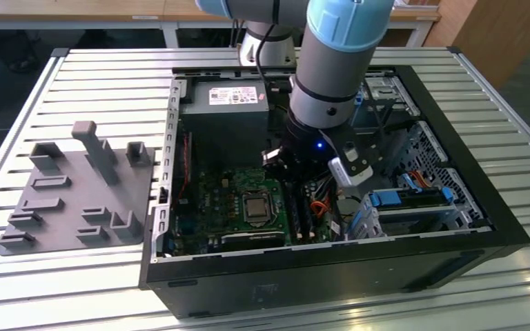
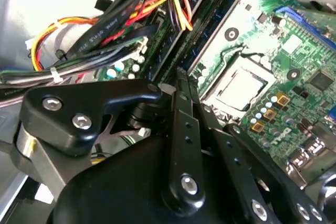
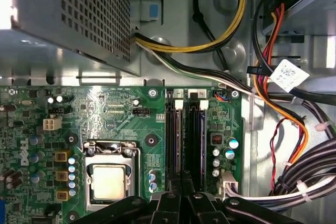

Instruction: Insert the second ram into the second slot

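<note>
The pincer (image 3: pixel 181 182) is seen clenched, its fingers drawn together over the memory slots (image 3: pixel 195 140), which lie at 3 o'clock of the processor socket (image 1: pixel 254 205) in the exterior view. A thin edge along the slot under the tips is judged to be the second ram (image 3: pixel 178 140), seen edge-on; it is not gripped.

Such a stick is judged light, stiff and fragile. It is best taken by its long upper edge, clear of the chips, and pushed straight down.

A cable bundle (image 3: pixel 294 129) is crowded close to the slots. The drive bay (image 1: pixel 399 196) stands at 3 o'clock of the arm and the power supply (image 1: pixel 232 96) at 11 o'clock. A grey fixture (image 1: pixel 81 186) rests on the tabletop (image 1: pixel 90 76) at 9 o'clock.
</note>
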Controlling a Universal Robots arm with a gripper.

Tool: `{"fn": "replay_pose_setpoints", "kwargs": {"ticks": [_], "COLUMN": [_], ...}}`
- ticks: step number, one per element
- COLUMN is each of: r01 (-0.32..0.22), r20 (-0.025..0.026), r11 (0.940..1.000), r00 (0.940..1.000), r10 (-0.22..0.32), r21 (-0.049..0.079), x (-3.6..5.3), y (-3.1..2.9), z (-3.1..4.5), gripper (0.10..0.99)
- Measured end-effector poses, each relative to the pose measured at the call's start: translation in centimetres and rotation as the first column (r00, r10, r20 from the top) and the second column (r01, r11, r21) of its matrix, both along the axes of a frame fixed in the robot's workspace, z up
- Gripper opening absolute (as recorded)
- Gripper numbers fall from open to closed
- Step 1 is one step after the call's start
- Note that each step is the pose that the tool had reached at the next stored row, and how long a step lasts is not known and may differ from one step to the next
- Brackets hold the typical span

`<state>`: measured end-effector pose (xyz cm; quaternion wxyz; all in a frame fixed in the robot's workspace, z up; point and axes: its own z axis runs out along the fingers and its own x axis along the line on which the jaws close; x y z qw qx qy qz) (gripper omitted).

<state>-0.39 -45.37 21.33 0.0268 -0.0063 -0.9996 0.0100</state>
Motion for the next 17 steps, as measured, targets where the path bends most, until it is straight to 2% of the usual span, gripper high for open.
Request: {"fn": "replay_pose_setpoints", "kwargs": {"ticks": [4, 12, 14, 17], "r01": [0.000, 0.000, 0.000, 0.000], "r20": [0.0010, 0.0006, 0.0006, 0.0007], "r11": [1.0000, 1.0000, 1.0000, 1.0000], "r00": [1.0000, 1.0000, 1.0000, 1.0000], "r10": [0.000, 0.000, 0.000, 0.000], "r21": [0.003, 0.002, 0.002, 0.002], "x": [0.01, -0.01, -0.01, -0.01], "y": [0.02, 0.01, 0.01, 0.01], "z": [0.19, 3.55, 3.83, 3.85], "gripper": [0.125, 0.125, 0.125, 0.125]}}
